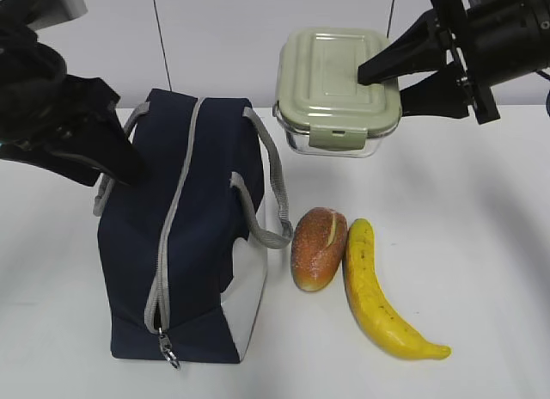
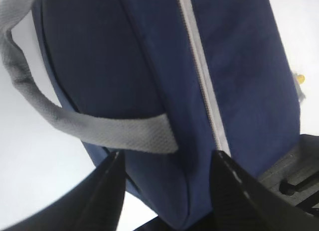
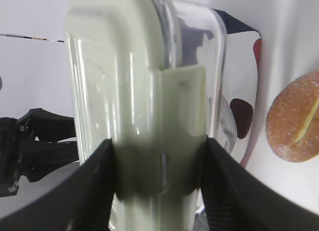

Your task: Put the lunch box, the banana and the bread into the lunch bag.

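Observation:
The navy lunch bag (image 1: 189,244) stands on the white table, its grey zipper (image 1: 172,236) undone along the top. My left gripper (image 1: 120,162) is open, and its fingers straddle the bag's far left end (image 2: 149,57) below a grey handle (image 2: 89,126). My right gripper (image 1: 382,85) is shut on the lunch box (image 1: 335,81), clear with a sage-green lid, and holds it in the air to the right of the bag; the right wrist view shows the box (image 3: 134,81) clamped between the fingers. The bread (image 1: 319,247) and the banana (image 1: 378,296) lie side by side right of the bag.
The zipper's ring pull (image 1: 169,352) hangs at the bag's near end. The bag's right handle (image 1: 266,193) droops toward the bread. Bare white table (image 1: 481,244) lies right of the banana. The bread also shows in the right wrist view (image 3: 294,124), beside the held box.

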{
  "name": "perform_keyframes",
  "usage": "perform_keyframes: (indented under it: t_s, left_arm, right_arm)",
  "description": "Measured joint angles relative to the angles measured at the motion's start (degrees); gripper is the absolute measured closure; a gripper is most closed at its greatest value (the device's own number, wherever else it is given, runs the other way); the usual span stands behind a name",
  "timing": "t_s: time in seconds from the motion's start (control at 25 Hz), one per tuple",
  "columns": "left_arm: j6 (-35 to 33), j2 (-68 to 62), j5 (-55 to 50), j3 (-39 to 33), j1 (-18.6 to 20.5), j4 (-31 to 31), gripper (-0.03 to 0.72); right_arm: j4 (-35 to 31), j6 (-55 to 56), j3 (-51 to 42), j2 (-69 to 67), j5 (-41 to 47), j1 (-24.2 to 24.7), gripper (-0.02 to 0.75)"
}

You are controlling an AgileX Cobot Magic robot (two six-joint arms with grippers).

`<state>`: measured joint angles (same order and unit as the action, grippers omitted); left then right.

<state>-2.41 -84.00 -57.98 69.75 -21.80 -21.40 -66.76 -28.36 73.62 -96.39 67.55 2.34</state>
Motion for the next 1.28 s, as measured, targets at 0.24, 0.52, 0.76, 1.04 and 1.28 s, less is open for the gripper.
perform_keyframes:
  t_s: [0.24,0.52,0.76,1.04,1.28]
  left_arm:
    - [0.0,-5.09,-0.23,2.27,0.0,-0.26,0.335]
    - [-1.32,-6.32,-1.19,2.41,0.0,1.42,0.66]
    - [-1.92,-6.32,-2.31,2.41,0.0,-0.71,0.668]
    - [-1.97,-6.32,-2.31,2.41,0.0,-2.3,0.669]
    - [-2.06,-6.32,-2.31,2.41,0.0,-2.53,0.669]
  right_arm:
    - [2.17,1.39,2.54,0.0,0.12,-2.34,0.366]
    - [3.31,1.91,2.65,0.0,0.82,-10.29,0.366]
    - [4.48,2.03,2.68,0.0,0.95,-13.95,0.366]
    - [4.57,2.4,6.57,0.0,1.31,-15.28,0.367]
    - [8.77,5.3,9.94,0.0,0.69,-15.28,0.367]
